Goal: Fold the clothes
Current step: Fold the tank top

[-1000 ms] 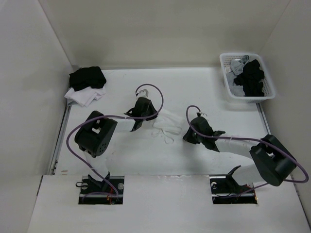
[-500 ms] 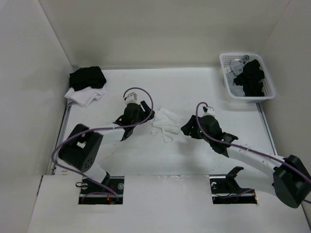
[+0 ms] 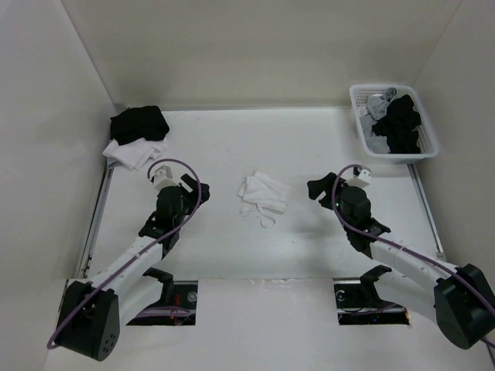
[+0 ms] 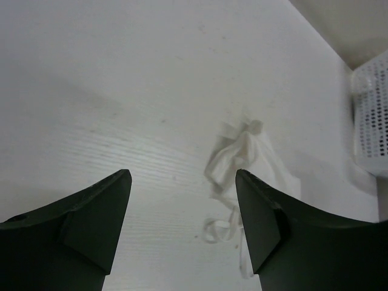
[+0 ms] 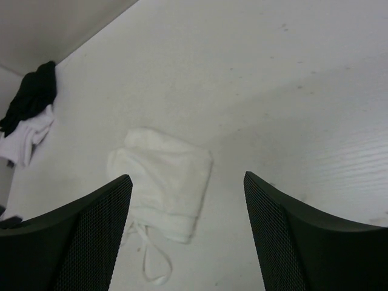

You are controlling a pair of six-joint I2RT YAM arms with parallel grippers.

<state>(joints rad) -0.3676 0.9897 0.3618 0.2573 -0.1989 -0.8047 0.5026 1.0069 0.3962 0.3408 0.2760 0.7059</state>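
2 grippers flank the camisole [image 3: 263,189] [image 4: 254,159] [image 5: 167,182], which lies bunched on the table [image 3: 255,147]. Its 2 thin straps [image 3: 267,218] loop out on its near side. Left gripper [image 3: 184,190] [image 4: 182,177] sits left of the camisole, jaws apart, holding nothing. Right gripper [image 3: 320,189] [image 5: 188,179] sits right of it, jaws apart too, and neither touches the cloth. Black-and-white folded stack [image 3: 138,135] is far-left of the camisole and the white basket [image 3: 360,124] of dark garments far-right.

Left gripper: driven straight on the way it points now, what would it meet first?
Probably the white camisole lying ahead of the open left gripper, slightly right; pitched down, it may touch the table first. Depth unclear.
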